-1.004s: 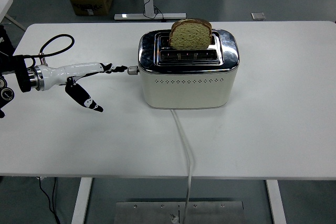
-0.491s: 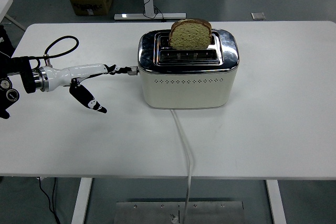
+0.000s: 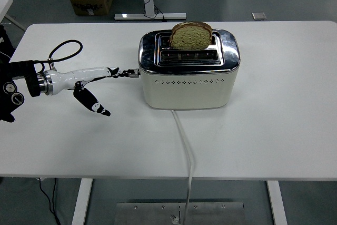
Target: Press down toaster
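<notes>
A cream and chrome toaster [image 3: 189,85] stands in the middle of the white table [image 3: 279,125], with one slice of brown bread [image 3: 190,36] standing up out of its rear slot. Its small lever [image 3: 134,74] sticks out of the left end. My left hand [image 3: 117,72], white with black fingertips, reaches in from the left. Its extended fingers rest on top of the lever and its thumb [image 3: 95,105] hangs down towards the table. The hand grasps nothing. My right arm is out of view.
The toaster's white cord [image 3: 185,146] runs from its front over the table's near edge. A black cable loop [image 3: 66,51] arches above my left wrist. A cardboard box [image 3: 92,2] and table legs stand on the floor beyond the far edge.
My left hand has advanced right onto the lever and pushed it a little lower. The bread has sunk slightly into the slot.
</notes>
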